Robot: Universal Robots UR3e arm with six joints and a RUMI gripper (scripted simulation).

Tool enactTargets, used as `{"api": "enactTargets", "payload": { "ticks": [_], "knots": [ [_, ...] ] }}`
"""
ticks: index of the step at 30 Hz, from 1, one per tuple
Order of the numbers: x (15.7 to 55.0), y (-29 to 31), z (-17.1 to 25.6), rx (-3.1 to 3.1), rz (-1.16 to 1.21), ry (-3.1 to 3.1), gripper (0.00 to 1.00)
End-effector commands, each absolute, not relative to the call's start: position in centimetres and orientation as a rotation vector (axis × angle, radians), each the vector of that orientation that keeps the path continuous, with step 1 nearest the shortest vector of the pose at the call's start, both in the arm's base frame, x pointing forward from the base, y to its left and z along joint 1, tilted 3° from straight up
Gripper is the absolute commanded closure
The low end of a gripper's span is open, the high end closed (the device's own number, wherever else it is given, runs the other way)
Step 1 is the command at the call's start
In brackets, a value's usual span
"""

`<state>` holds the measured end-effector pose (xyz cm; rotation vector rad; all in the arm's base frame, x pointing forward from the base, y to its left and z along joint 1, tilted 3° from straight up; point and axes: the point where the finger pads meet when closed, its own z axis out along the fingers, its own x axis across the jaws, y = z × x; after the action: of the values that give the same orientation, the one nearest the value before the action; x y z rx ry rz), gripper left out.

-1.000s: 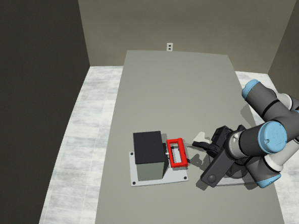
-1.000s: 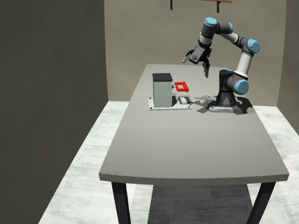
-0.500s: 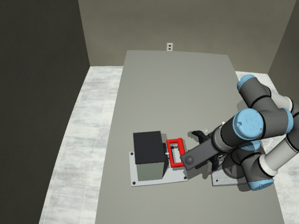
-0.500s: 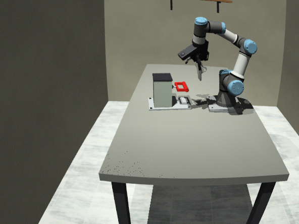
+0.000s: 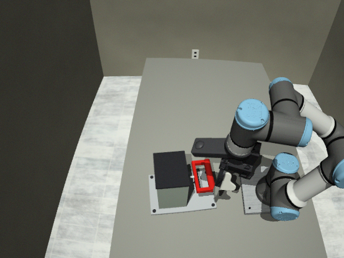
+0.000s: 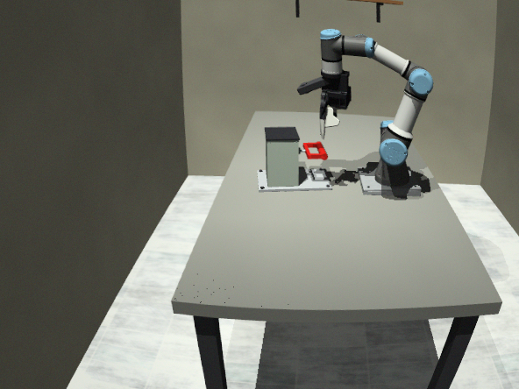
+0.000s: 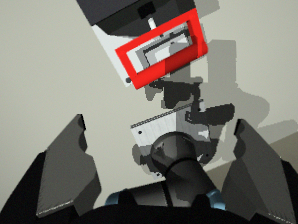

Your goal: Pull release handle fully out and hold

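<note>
The red release handle (image 5: 202, 180) is a rectangular loop on a thin rod, sticking out of the right side of a grey box with a black top (image 5: 171, 178). The box stands on a light baseplate (image 5: 181, 203). The handle also shows in the exterior view (image 6: 315, 150) and at the top of the wrist view (image 7: 162, 49). My gripper (image 6: 326, 123) hangs open and empty in the air, above the handle and a little to its right, fingers pointing down. In the wrist view its two dark fingers frame the bottom corners, well apart from the handle.
My arm's base (image 6: 391, 168) stands on its own plate to the right of the box. A dark bar (image 5: 207, 147) juts from the wrist towards the box. The table (image 6: 333, 236) runs long towards the front edge.
</note>
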<state>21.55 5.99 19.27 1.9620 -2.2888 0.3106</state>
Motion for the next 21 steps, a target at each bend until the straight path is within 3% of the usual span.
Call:
{"api": "enactTargets", "payload": {
  "ticks": [1,21],
  "knots": [
    [22.3,5.1,19.0,1.66,0.244,-2.578,0.0],
    [24.4,2.0,18.4,0.611,0.036,-3.128,0.0]
  ]
}}
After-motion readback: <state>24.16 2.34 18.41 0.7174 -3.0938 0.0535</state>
